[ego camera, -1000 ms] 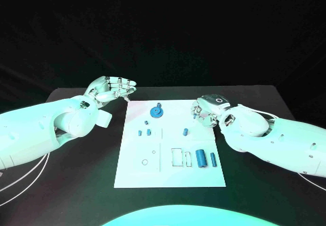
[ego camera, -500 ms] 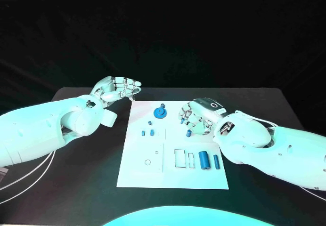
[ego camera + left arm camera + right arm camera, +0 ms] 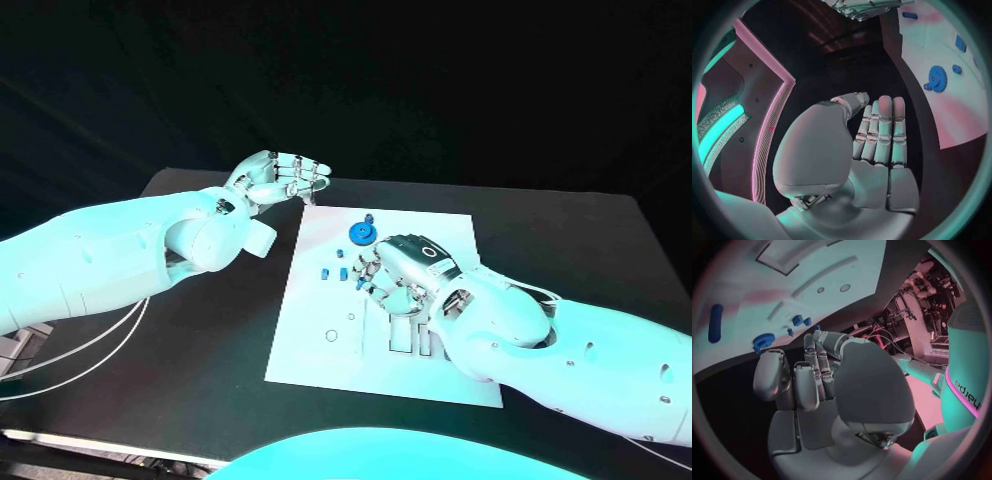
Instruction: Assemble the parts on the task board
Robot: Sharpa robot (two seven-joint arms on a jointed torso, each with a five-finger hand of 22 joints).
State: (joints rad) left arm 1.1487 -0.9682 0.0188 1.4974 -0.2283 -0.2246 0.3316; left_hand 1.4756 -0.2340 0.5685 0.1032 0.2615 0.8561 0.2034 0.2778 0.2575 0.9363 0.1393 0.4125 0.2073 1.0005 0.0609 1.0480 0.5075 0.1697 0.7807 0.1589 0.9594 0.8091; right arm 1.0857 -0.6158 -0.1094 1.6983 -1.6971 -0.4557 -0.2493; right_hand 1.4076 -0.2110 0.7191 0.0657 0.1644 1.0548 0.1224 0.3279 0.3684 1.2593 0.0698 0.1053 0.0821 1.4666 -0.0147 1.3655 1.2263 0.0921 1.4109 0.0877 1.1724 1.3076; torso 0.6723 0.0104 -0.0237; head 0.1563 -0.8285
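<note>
- Over the middle of the white task board (image 3: 325, 345), at the centre of the head view, the right hand (image 3: 400, 272) hangs above the small blue pegs (image 3: 340, 272), fingers bent downward.
- My reading: this is the carry after a pick-up; a small blue peg is gripped, and the head view shows it at the right hand's fingertips.
- Next it likely needs to carry the held peg to its place on the board and set it down cleanly without nudging the neighbours.
- Just above that hand in the frame, the blue gear (image 3: 362, 234) sits on the board, untouched.
- Up and to the left in the frame, beyond the board's corner, the left hand (image 3: 281, 180) is raised over the black bench (image 3: 216, 330), fingers straight and together, released, holding nothing.
</note>
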